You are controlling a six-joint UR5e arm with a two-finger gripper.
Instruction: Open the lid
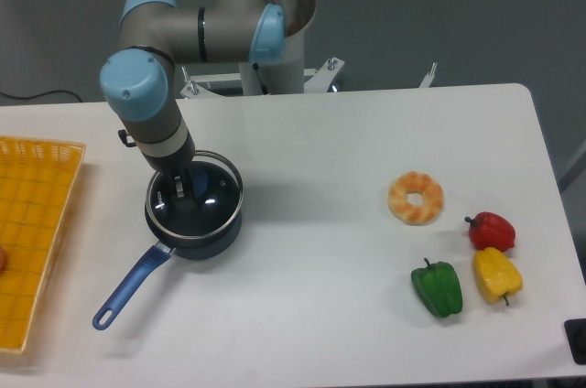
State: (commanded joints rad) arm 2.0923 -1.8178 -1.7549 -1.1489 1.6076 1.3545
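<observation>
The gripper [188, 185] reaches down from the upper left to the middle of the dark round lid [209, 212]. Its fingertips are shut at the lid's small knob, partly hard to make out against the dark surface. Beneath the lid is the dark pan [216, 246], whose blue handle [133, 288] points toward the lower left. The lid sits slightly raised and a little off to the right over the pan; the inside of the pan is hidden.
At the left edge stands a yellow-orange basket [57, 251]. On the right lie an orange ring [400, 201], a green pepper [438, 289], a red pepper [493, 231] and a yellow pepper [497, 274].
</observation>
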